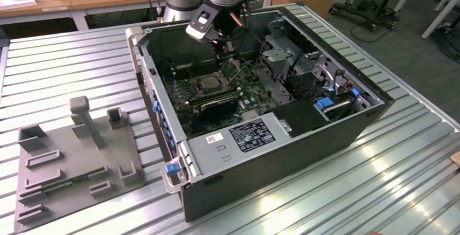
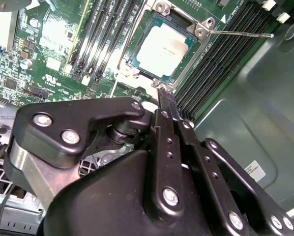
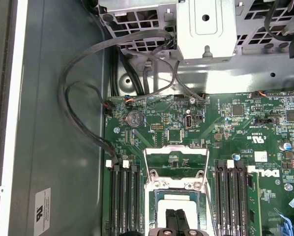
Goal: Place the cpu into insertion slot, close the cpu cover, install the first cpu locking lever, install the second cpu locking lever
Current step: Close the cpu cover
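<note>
The cpu (image 2: 162,49), a pale silvery square, lies flat in the insertion slot (image 2: 137,63) on the green motherboard (image 1: 248,92). The first wrist view shows the cpu (image 3: 179,200) just past my fingertips. The cpu cover (image 3: 176,153), a thin metal frame, stands swung back from the socket, and green board shows through its open middle. A thin locking lever (image 2: 240,33) sticks out sideways over the memory slots. My gripper (image 2: 162,93) is shut with nothing in it and hovers just above the socket's near edge. The exterior view shows the gripper (image 1: 219,43) inside the open case, above the insertion slot (image 1: 208,82).
Long black memory slots (image 3: 125,196) flank the socket on both sides. Black cables (image 3: 88,98) loop along the case wall, under a metal drive cage (image 3: 206,29). The case (image 1: 287,154) lies on a ribbed metal table. A grey fixture (image 1: 72,159) lies at the exterior view's left.
</note>
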You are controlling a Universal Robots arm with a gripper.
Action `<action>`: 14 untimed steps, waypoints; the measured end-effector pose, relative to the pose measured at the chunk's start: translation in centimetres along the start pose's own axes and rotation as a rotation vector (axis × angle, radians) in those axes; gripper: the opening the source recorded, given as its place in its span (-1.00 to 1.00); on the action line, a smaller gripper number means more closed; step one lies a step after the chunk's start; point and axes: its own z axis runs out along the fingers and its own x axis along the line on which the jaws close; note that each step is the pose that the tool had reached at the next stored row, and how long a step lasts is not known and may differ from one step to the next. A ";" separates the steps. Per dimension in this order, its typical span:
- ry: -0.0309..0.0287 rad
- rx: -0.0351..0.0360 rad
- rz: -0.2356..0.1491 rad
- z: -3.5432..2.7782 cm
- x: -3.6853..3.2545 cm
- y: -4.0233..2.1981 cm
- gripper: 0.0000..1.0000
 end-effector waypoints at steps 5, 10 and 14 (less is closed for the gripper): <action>0.0001 0.0000 0.000 -0.04 0.00 0.01 -0.79; 0.0000 0.0000 0.000 -0.01 0.01 0.45 -0.79; 0.0001 0.0000 0.000 0.04 0.02 1.14 -0.79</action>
